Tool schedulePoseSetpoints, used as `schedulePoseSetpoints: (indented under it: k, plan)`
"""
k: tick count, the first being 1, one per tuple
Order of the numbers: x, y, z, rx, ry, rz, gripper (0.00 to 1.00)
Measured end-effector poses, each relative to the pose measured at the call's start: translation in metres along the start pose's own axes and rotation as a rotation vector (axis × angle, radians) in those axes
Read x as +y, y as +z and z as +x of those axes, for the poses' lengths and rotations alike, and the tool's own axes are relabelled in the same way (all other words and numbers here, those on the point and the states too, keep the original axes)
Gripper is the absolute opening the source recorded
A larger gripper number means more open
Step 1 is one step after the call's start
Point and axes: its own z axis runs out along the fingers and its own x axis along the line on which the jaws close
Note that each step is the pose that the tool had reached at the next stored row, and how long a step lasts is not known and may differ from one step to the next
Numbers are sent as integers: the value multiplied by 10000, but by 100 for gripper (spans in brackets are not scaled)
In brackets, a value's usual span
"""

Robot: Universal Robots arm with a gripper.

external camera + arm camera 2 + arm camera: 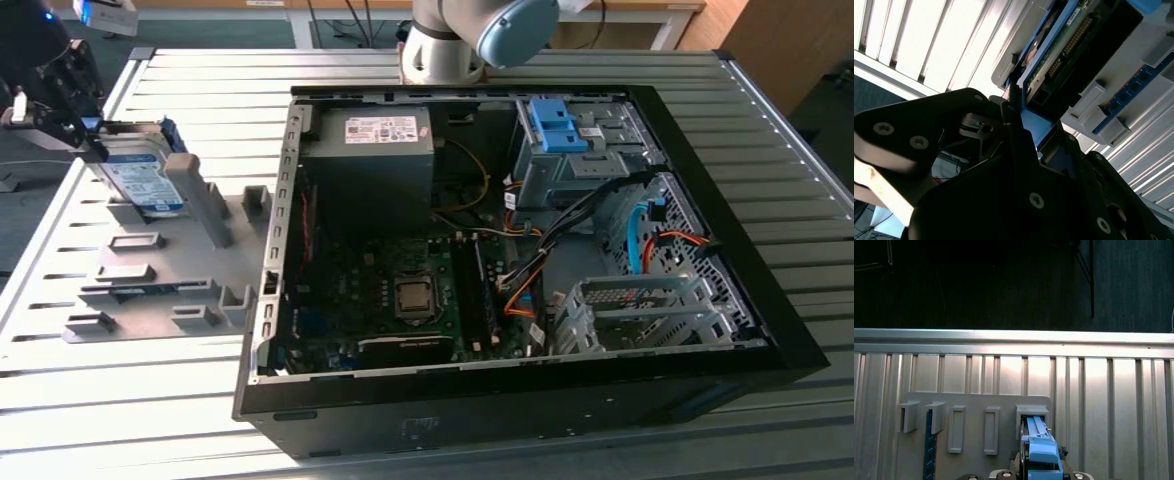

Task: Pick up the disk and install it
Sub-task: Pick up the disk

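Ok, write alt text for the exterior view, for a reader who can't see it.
At the exterior view's left, the gripper is at the top of the disk, which stands on edge in a grey slotted fixture on a ribbed metal table. Beside it lies an open computer case, its motherboard and cables exposed.

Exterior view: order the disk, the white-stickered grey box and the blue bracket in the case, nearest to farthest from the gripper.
1. The disk, at the gripper, exterior view's left.
2. The grey box, inside the case.
3. The blue bracket, toward the exterior view's right.
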Motion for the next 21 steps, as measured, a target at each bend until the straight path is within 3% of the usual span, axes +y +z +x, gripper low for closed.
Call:
schedulePoseSetpoints:
  k: [6,11,21]
  plan:
    - [0,-1,1,2,-29,-3,37]
    - [0,0,1,8,300,7,37]
    - [0,0,1,8,301,7,37]
